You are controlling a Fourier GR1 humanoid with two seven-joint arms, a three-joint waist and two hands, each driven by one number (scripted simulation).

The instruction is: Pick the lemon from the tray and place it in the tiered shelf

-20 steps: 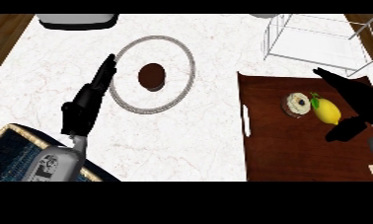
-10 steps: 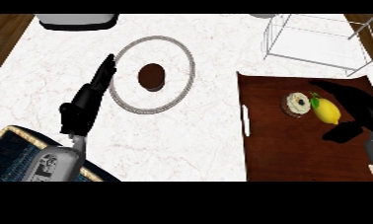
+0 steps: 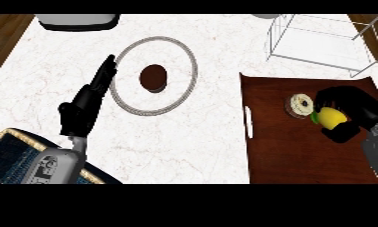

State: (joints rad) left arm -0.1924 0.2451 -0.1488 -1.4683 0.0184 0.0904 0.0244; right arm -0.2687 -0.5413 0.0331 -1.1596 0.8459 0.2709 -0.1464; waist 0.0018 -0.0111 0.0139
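We have only one view, taken from head height and looking steeply down on the marble counter. It sits fairly near. The left forearm enters at lower left, the wire shelf sits upper right, and the tray lower right.

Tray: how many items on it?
2. A lemon near the tray's right edge, with the right hand curled round it, and a pale ring-shaped item just left of it. The hand may hide something more.

Right hand now around lemon
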